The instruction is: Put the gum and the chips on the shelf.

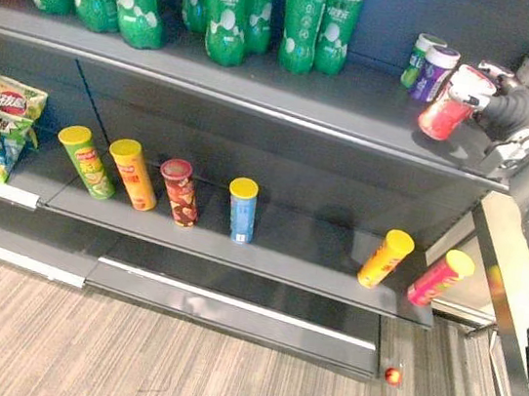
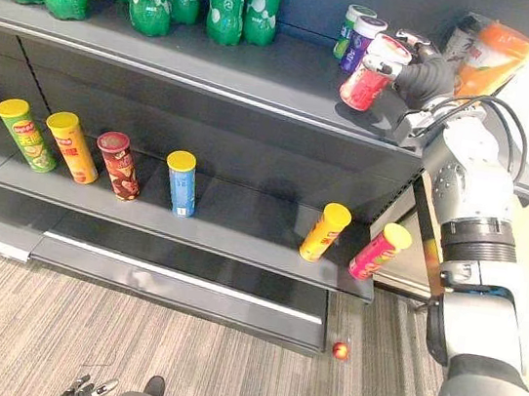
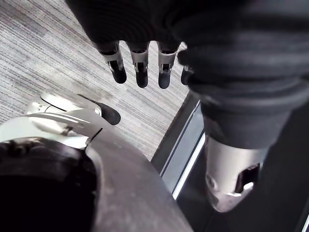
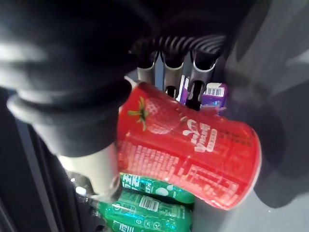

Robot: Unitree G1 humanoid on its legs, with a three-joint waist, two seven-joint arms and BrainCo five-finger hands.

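- Presently, the red gum canister (image 1: pixel 446 110) sits tilted in the right hand (image 1: pixel 504 106), whose fingers (image 4: pixel 166 72) and thumb are curled round it.
- Position: low over the right end of the upper shelf (image 1: pixel 357 103) — contact with the board cannot be told.
- Adjacent: a purple canister (image 1: pixel 438 73) and a green canister (image 1: pixel 422 61) stand just behind it; green bottles (image 1: pixel 227 6) line the same shelf, well to the left.
- Chip tubes (image 1: pixel 241 210) stand or lean in a row on the lower shelf (image 1: pixel 297 247).
- Left hand (image 3: pixel 140 67): fingers straight, holding nothing, above the floor (image 3: pixel 58 48).
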